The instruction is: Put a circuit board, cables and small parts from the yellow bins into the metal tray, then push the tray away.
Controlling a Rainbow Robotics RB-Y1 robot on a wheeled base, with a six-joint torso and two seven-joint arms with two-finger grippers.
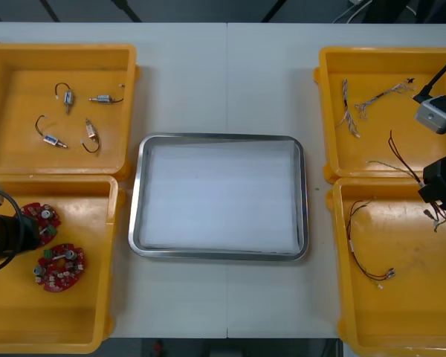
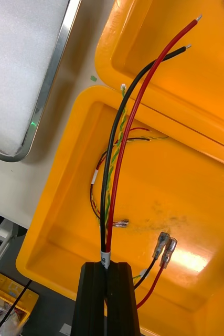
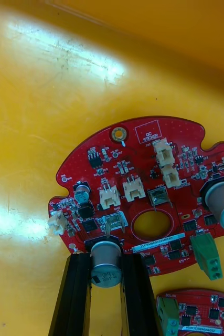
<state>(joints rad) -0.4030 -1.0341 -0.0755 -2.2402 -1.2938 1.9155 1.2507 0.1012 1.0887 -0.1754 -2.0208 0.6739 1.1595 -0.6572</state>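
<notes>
Right gripper [image 2: 109, 266] is pinching a red and black cable [image 2: 123, 147] between pressed-in fingers, over the lower-right yellow bin [image 1: 401, 312] at the right side of the front frame. The cable's free ends reach toward the upper-right bin [image 1: 372, 63]. A thin cable [image 1: 363, 256] lies on the lower-right bin's floor, and more cables [image 1: 353, 111] lie in the upper-right one. Left gripper [image 3: 106, 262] is clamped on a silver cylinder [image 3: 105, 260] standing on a round red circuit board [image 3: 143, 173], one finger on each side of it, in the lower-left bin [image 1: 59, 327]. A second circuit board [image 1: 59, 268] is just beside it. Small metal parts [image 1: 67, 97] sit in the upper-left bin [image 1: 15, 82]. The metal tray [image 1: 136, 208] is at frame centre between the bins, white inside.
</notes>
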